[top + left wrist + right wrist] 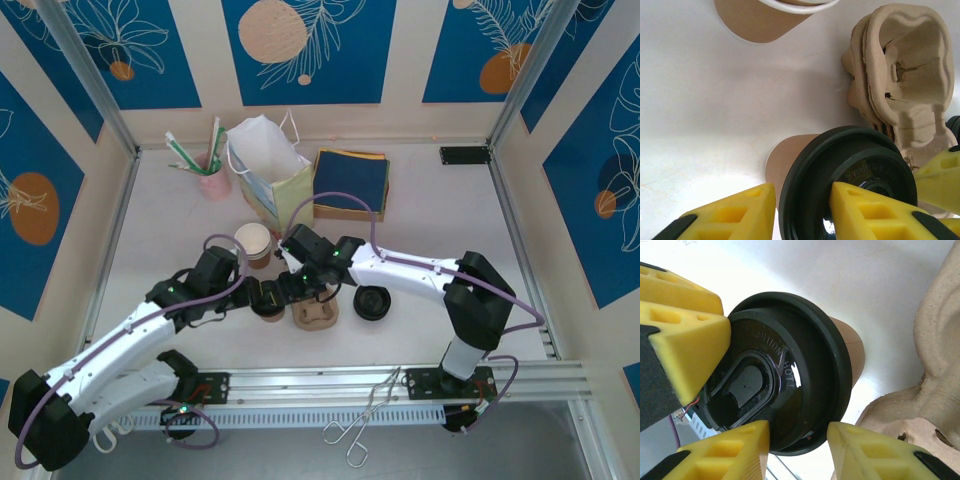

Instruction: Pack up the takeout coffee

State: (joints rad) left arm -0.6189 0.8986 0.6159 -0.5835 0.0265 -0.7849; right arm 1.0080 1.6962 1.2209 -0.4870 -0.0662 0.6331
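- Takeout coffee: upright toward the bench's near edge, just beside pulp carrier.
- Left gripper: jaws part closed across the lid rim; I cannot tell whether they grip.
- Right gripper: jaws part open, straddling the same rim, one finger clear.

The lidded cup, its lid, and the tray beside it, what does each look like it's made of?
Cup: likely kraft paper, with a matte brown wall and a faint seam line.
Lid: apparently molded plastic, black and semi-glossy, with raised lettering and light glints.
Tray: looks like molded paper pulp, tan, rough and fibrous, with ragged torn slits.
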